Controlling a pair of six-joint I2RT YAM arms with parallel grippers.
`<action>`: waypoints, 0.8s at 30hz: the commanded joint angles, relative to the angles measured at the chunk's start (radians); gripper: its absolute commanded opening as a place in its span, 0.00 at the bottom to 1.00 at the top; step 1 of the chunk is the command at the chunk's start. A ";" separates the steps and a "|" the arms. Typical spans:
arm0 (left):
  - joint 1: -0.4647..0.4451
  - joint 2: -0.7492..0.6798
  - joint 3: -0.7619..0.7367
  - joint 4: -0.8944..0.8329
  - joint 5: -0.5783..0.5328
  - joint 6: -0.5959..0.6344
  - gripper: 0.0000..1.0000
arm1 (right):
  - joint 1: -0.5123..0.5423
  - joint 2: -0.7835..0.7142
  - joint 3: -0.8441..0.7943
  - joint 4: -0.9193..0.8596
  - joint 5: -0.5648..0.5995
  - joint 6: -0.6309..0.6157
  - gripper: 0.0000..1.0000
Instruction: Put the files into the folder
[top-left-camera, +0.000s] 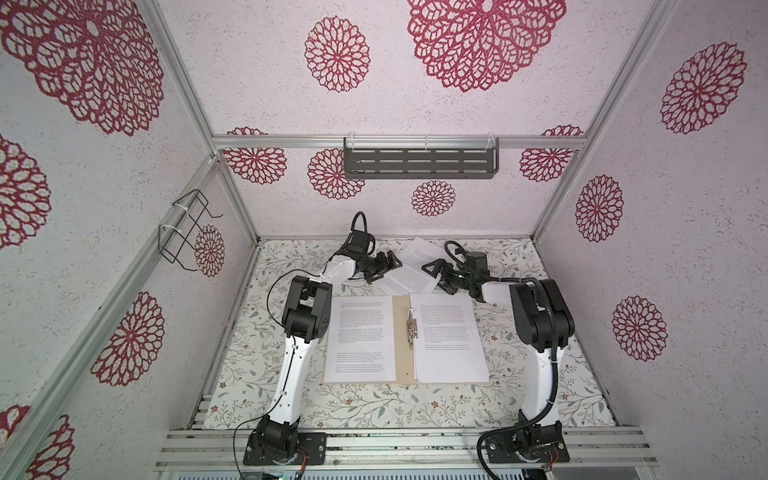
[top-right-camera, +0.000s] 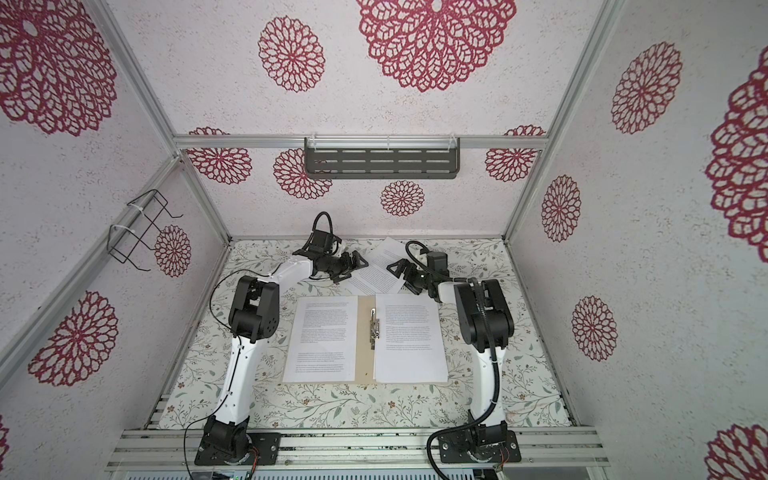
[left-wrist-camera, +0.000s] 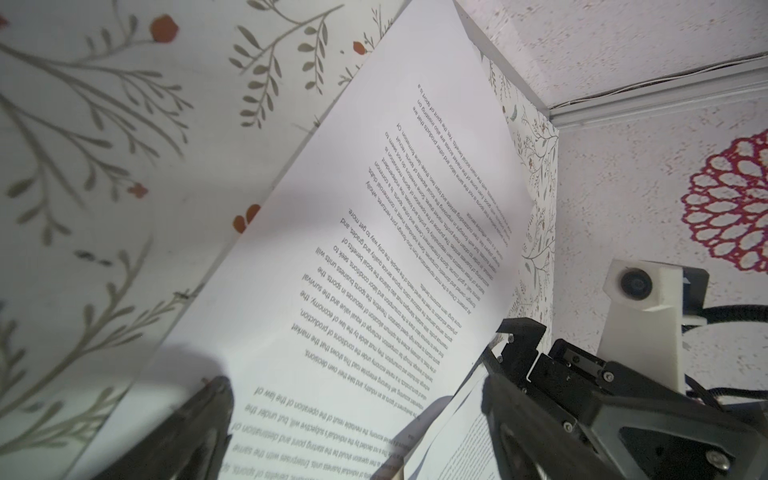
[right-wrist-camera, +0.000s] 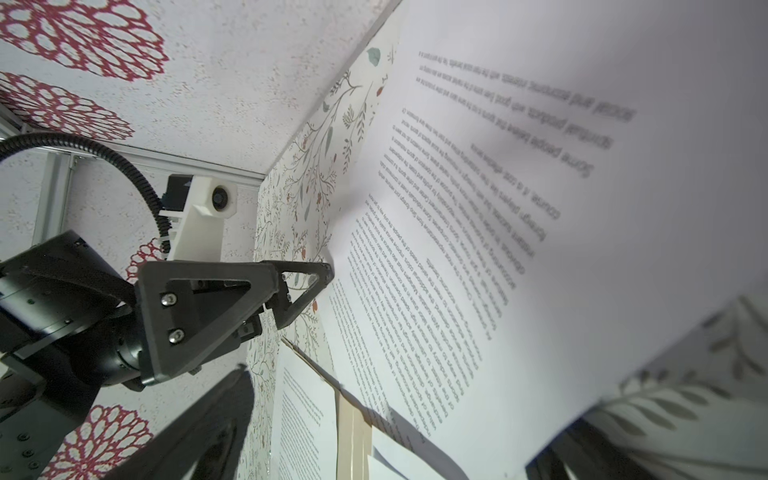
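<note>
Folder (top-left-camera: 402, 365) largely beneath printed sheets (top-left-camera: 360, 338).

Red-flowered walls (top-left-camera: 374, 104); leaf-patterned tabletop (top-left-camera: 374, 405)

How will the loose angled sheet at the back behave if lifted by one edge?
The sheet is thin and lies nearly flat, so it will probably droop from a one-edge hold. Raised off the table by the right gripper, its edge looks catchable; pushed, it likely slides.

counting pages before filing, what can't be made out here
- Loose pile: sheet count, both top views, edges too thin.
- Folder: leaves mostly hidden under filed sheets; their count unclear too.
- Printed text: too small in top views, near lines blurred in right wrist view.
</note>
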 joint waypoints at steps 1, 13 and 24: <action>0.007 0.079 -0.038 -0.082 -0.038 -0.008 0.97 | -0.001 -0.006 0.050 0.035 0.013 -0.056 0.98; 0.011 0.081 -0.038 -0.076 -0.030 -0.014 0.97 | 0.004 0.031 0.005 0.145 0.083 0.006 0.67; 0.031 0.054 -0.016 -0.073 0.020 -0.004 0.97 | 0.003 0.074 0.028 0.169 0.103 -0.020 0.10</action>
